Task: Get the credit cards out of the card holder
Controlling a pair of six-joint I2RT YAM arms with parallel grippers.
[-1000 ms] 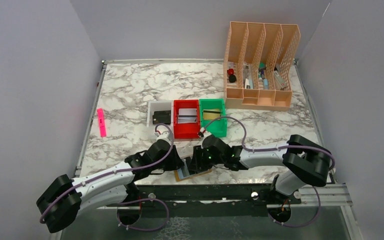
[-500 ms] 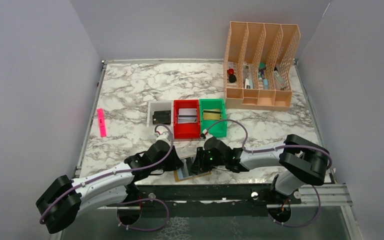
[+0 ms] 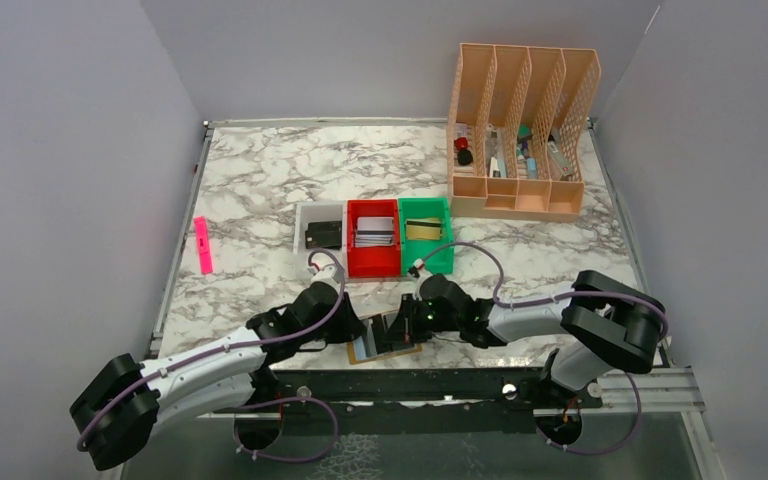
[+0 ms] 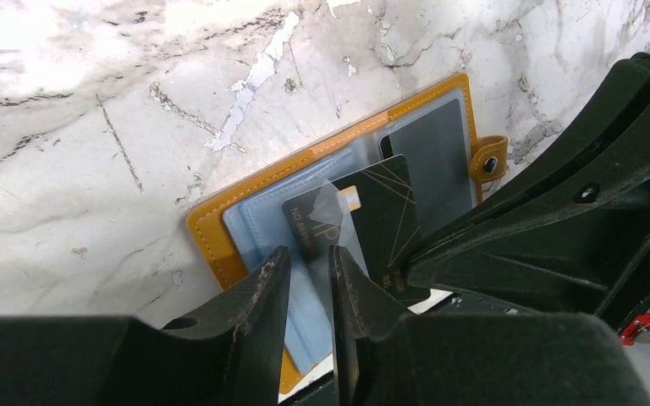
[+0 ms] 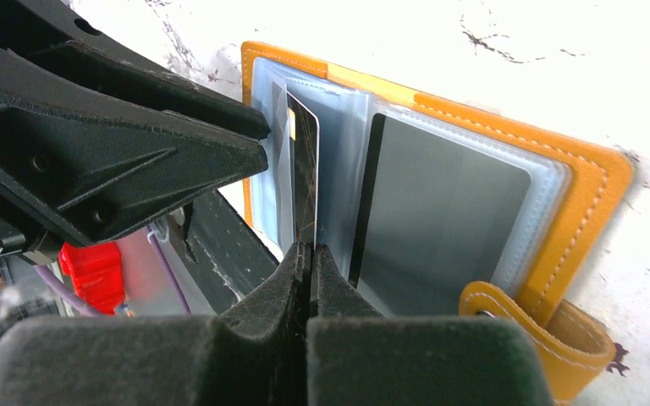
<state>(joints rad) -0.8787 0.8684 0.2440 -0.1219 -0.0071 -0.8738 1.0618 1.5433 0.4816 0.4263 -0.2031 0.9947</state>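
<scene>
On your marble table (image 3: 260, 170), three bins sit side by side: white (image 3: 301, 228) with something dark inside, red (image 3: 372, 268) with pale cards, then green (image 3: 425, 206). A peach organizer (image 3: 516, 200) stands far right. A pink stick (image 3: 202, 245) lies well to their left.

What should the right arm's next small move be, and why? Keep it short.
Probably draw the right gripper back toward itself, sliding the black card free. Its fingers are shut on the card's edge, the card is partly out of the holder, and the left gripper is against the holder.
</scene>
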